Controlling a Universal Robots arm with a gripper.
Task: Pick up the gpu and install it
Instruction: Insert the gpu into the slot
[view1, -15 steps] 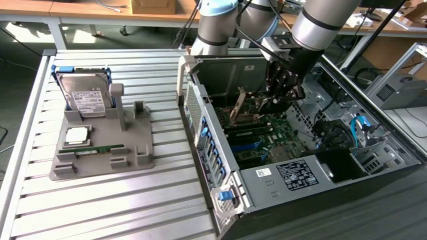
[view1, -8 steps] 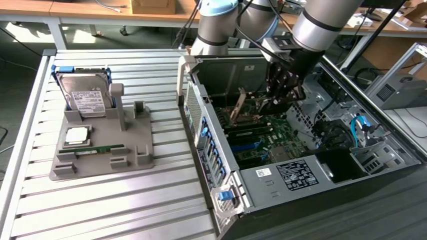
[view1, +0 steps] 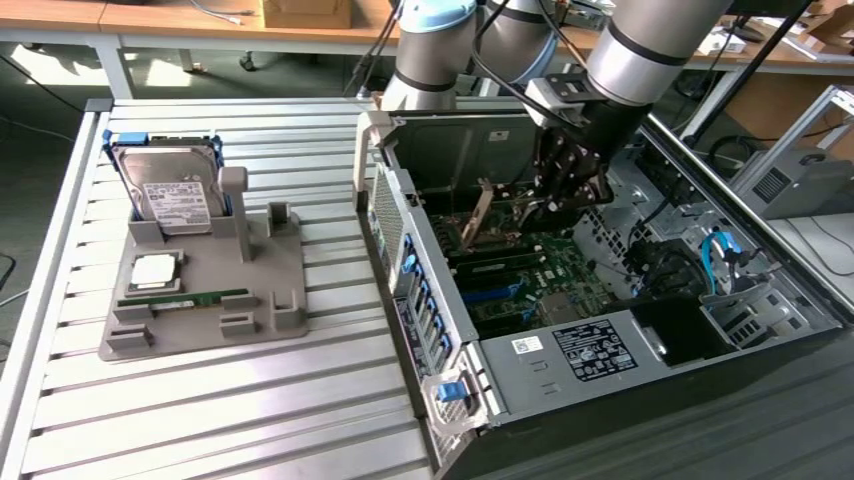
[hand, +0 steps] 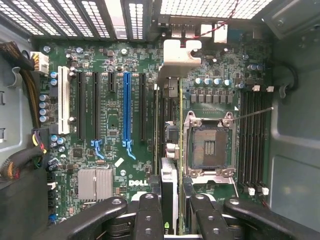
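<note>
One thin dark circuit card with a silvery bracket, the gpu (hand: 170, 180), hangs edge-on, pinched in the black gripper (hand: 175, 220) over the green motherboard (hand: 110, 125). Installing it well likely means keeping it upright and square to its slot. The wrist view gives that alignment; the exterior view adds the grey parts tray (view1: 200, 300), at nine o'clock of the open computer case (view1: 414, 260).

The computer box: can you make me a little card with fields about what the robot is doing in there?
Place: open computer case on a slatted table
End effector: inside the case, closed on the gpu
Gpu: standing on edge over the motherboard, silvery bracket toward the vented case wall
Seated in a slot: cannot tell
On the grey tray: hard drive, memory stick
</note>
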